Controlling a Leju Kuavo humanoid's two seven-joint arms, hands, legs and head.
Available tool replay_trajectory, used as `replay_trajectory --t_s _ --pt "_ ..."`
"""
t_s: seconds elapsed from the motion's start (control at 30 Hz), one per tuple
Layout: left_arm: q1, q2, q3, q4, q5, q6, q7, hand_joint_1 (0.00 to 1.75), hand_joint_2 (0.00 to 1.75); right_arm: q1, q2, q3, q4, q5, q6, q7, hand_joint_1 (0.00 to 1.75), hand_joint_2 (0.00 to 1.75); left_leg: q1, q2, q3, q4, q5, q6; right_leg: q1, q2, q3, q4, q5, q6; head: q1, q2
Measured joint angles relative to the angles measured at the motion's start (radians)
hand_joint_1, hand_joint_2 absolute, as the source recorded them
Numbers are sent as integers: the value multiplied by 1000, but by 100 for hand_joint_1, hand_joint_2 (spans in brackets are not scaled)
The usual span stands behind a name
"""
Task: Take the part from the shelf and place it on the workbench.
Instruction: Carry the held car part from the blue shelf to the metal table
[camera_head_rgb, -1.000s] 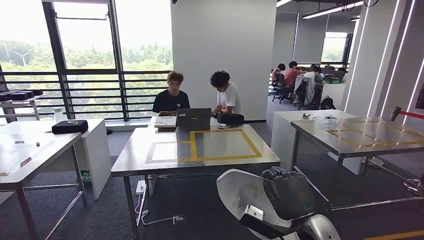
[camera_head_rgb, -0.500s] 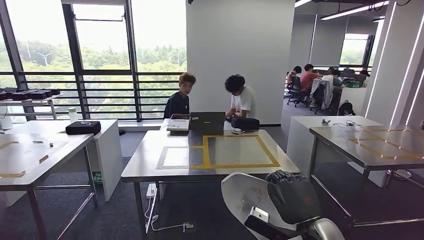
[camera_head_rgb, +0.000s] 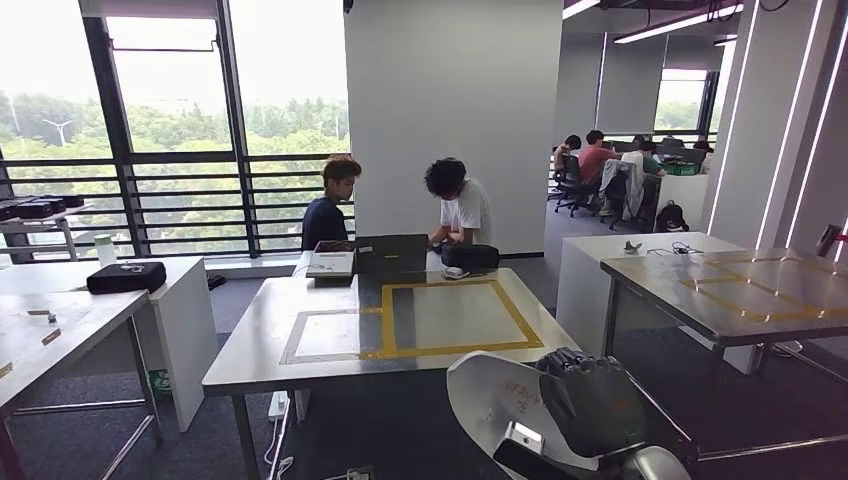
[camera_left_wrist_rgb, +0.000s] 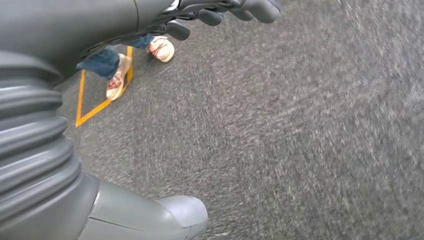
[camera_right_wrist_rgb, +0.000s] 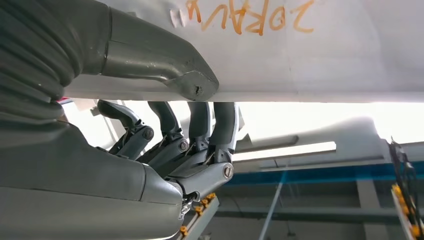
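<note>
My right hand (camera_head_rgb: 590, 400) grips the white curved part (camera_head_rgb: 495, 395), thumb on the face with orange handwriting I cannot read. My left hand (camera_left_wrist_rgb: 220, 12) hangs empty, fingers apart. Ahead, the yellow-taped workbench (camera_head_rgb: 300, 365).

grey ribbed wrist covers (camera_left_wrist_rgb: 30, 150); darker, seemingly screw-jointed fingers (camera_right_wrist_rgb: 200, 125)

Daylight floods in through the tall windows (camera_head_rgb: 170, 130), blowing out the sky and putting a soft sheen on the steel workbench (camera_head_rgb: 400, 320); ceiling strip lights (camera_head_rgb: 665, 22) add glare. The carpet (camera_left_wrist_rgb: 300, 125) smears with motion blur, and a white overexposed band crosses the right wrist view
</note>
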Motion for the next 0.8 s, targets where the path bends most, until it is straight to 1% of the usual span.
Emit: replay_trajectory --t_s 0.03,0.1,0.13,0.17,0.2,0.23,0.27,0.3,0.33,0.37,0.4,0.43,0.47,0.5,0.53,0.57,0.6,0.63,0.67,0.7,0.73,0.77,0.8 --pt "-1 0 0 0 -1 0 1 0 175 0 0 0 1 3 -4 0 175 175 -1 -1 4 -13 7 5 1 3 7 3 -6 6 -2 0" --pt "-5 -1 0 0 -1 0 1 0 175 -3 -1 -1 1 15 -18 3 175 175 2 0 23 -13 -1 18 1 2 13 15 -10 16 -7 2" --pt "-7 -1 0 0 -2 0 1 0 175 -5 -1 -1 1 22 -26 5 175 175 3 1 33 -13 -5 24 0 -3 1 41 -9 21 -8 2" --pt "-9 -1 0 0 -2 0 1 0 175 -6 -2 -1 0 30 -33 8 175 175 4 2 43 -13 -9 29 -2 -10 -25 85 -14 27 -9 2" --pt "-10 -1 0 0 -2 0 1 0 175 -4 -2 -1 0 37 -37 10 175 175 4 3 50 -14 -17 32 -5 -17 -65 146 -26 33 -10 2" --pt "-10 -1 0 0 -2 0 1 0 175 -2 -3 0 0 43 -41 11 175 175 5 4 57 -14 -26 34 -8 -22 -112 209 -47 38 -10 2" --pt "-10 -2 0 0 -3 0 1 0 175 2 -4 0 0 48 -42 12 175 175 5 4 65 -13 -35 34 -12 -24 -157 259 -73 43 -11 2" --pt "-10 -3 0 0 -3 0 1 0 175 6 -5 0 0 51 -43 12 175 175 5 4 74 -12 -45 33 -15 -25 -190 281 -92 46 -11 2" --pt "-9 -4 0 0 -3 0 1 0 175 8 -6 0 0 54 -43 12 175 175 6 4 86 -10 -57 31 -17 -27 -207 270 -92 48 -12 2" --pt "-9 -4 0 0 -3 0 2 0 175 9 -6 1 0 56 -44 11 175 175 7 4 99 -8 -69 29 -19 -29 -207 229 -68 48 -12 2" --pt "-9 -5 0 0 -3 0 2 0 175 10 -7 1 0 59 -46 11 175 175 8 5 113 -7 -81 26 -20 -32 -195 165 -20 47 -12 2" --pt "-10 -5 0 0 -4 0 2 0 175 10 -8 1 0 61 -47 10 175 175 7 5 127 -5 -94 21 -19 -36 -181 97 43 44 -12 2" --pt "-10 -5 1 0 -3 0 2 0 175 11 -9 2 1 63 -49 9 175 175 7 5 138 -7 -104 16 -17 -40 -169 45 88 41 -12 2" --pt "-11 -5 1 0 -3 0 2 0 175 13 -9 2 1 66 -51 9 175 175 6 5 146 -11 -113 9 -15 -42 -159 11 119 35 -13 2" --pt "-11 -5 1 0 -3 0 2 0 175 14 -9 3 0 68 -54 9 175 175 5 5 153 -12 -115 1 -13 -42 -154 -4 131 29 -15 2" --pt "-11 -5 1 -1 -3 0 2 0 175 14 -10 4 0 70 -56 10 175 175 5 5 158 -14 -114 -6 -12 -40 -145 -8 126 22 -16 2" --pt "-11 -5 1 -1 -3 0 2 0 175 14 -10 4 -2 72 -58 10 175 175 5 7 158 -5 -110 -12 -14 -37 -133 -13 126 14 -19 2" --pt "-12 -5 2 -1 -3 0 2 0 175 13 -9 4 -3 73 -59 10 175 175 5 8 149 23 -104 -17 -15 -36 -122 -16 124 7 -21 2" --pt "-12 -5 2 -1 -2 0 1 0 175 12 -9 4 -4 74 -59 10 175 175 6 9 125 67 -106 -20 -16 -35 -110 -18 118 0 -24 2" --pt "-13 -5 2 -1 -2 0 1 0 175 13 -8 4 -5 75 -59 10 175 175 6 11 88 127 -117 -22 -15 -35 -99 -19 110 -6 -26 2" --pt "-12 -5 2 -1 -1 0 1 0 175 14 -7 4 -5 76 -59 10 175 175 6 12 45 191 -139 -25 -14 -34 -90 -19 101 -10 -28 2" --pt "-11 -5 3 -1 -1 0 1 0 175 16 -7 5 -5 77 -59 9 175 175 5 12 3 245 -169 -26 -12 -33 -81 -19 92 -13 -30 2" --pt "-10 -5 3 -1 0 0 1 0 175 18 -7 5 -5 77 -58 9 175 175 5 12 -28 273 -193 -26 -10 -31 -71 -19 82 -14 -31 2"
